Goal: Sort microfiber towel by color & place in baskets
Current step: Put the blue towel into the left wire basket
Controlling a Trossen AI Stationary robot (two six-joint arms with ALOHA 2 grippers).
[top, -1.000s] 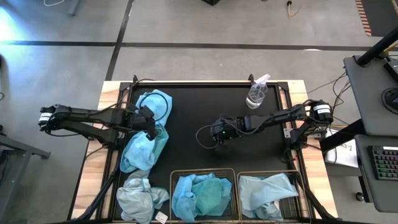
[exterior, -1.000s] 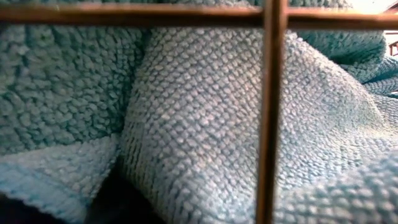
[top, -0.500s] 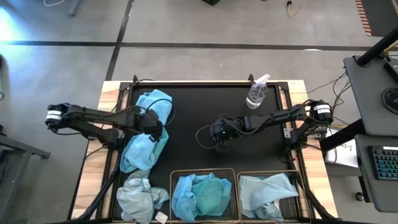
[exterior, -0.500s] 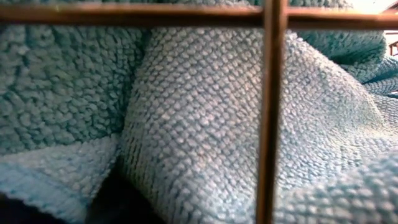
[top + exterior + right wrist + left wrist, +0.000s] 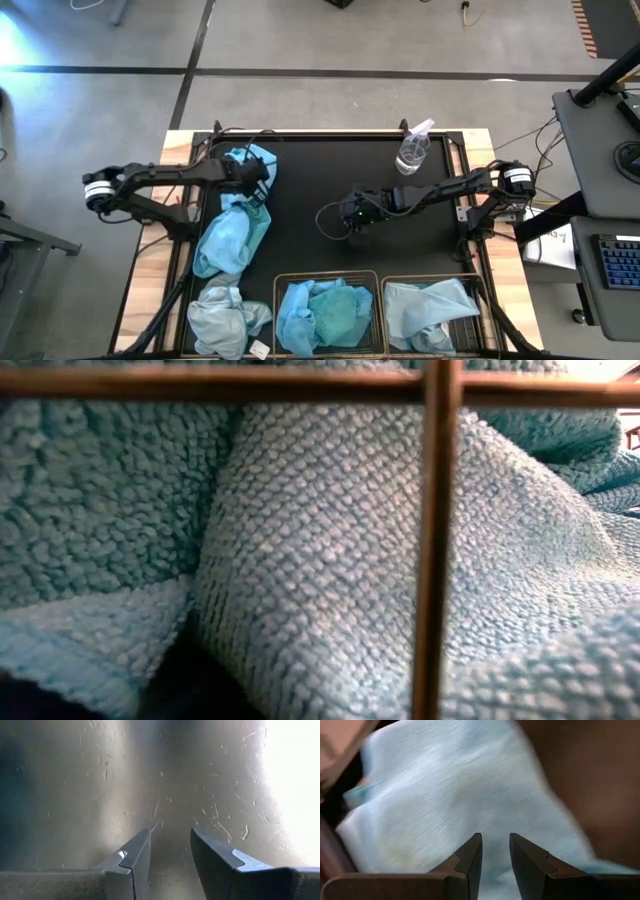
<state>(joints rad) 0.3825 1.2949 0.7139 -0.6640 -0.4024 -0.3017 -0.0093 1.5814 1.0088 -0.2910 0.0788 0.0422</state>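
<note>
No legible writing. Left gripper [image 5: 495, 851] fingers slightly parted over turquoise towel [image 5: 237, 225], upper left; right gripper [image 5: 170, 851] fingers spread, empty, mid-surface.

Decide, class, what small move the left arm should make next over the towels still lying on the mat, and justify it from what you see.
Probably lower the left gripper onto the turquoise towel and close. Its fingers stand slightly apart with nothing between them, right above that cloth, which still lies outside the baskets. The right gripper waits over bare mat at mid-table.
</note>
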